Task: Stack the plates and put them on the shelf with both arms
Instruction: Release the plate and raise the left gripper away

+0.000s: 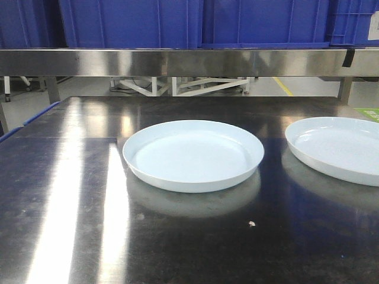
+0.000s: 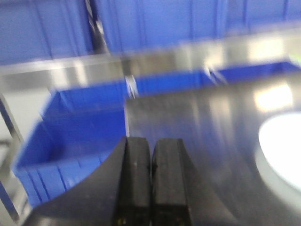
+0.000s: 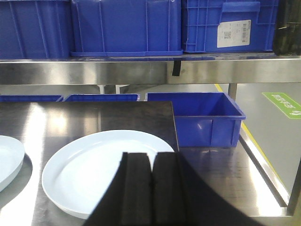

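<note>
Clenched on nothing, my left pincer [image 2: 151, 186] and right pincer [image 3: 151, 188] hang before the shelf [image 1: 177, 61], below which the left plate [image 1: 193, 155] and right plate [image 1: 340, 148] lie apart on the counter [image 1: 59, 225]: stiff, probably slick and breakable, best pinched at the rims.

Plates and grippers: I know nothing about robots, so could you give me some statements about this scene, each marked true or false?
1. The plates are stacked. False: the centre plate and the right-hand plate lie apart on the table.
2. Blue bins stand on the shelf above the table. True.
3. The right gripper holds a plate. False: it is shut on nothing.
4. The left gripper has its fingers closed together. True.
</note>
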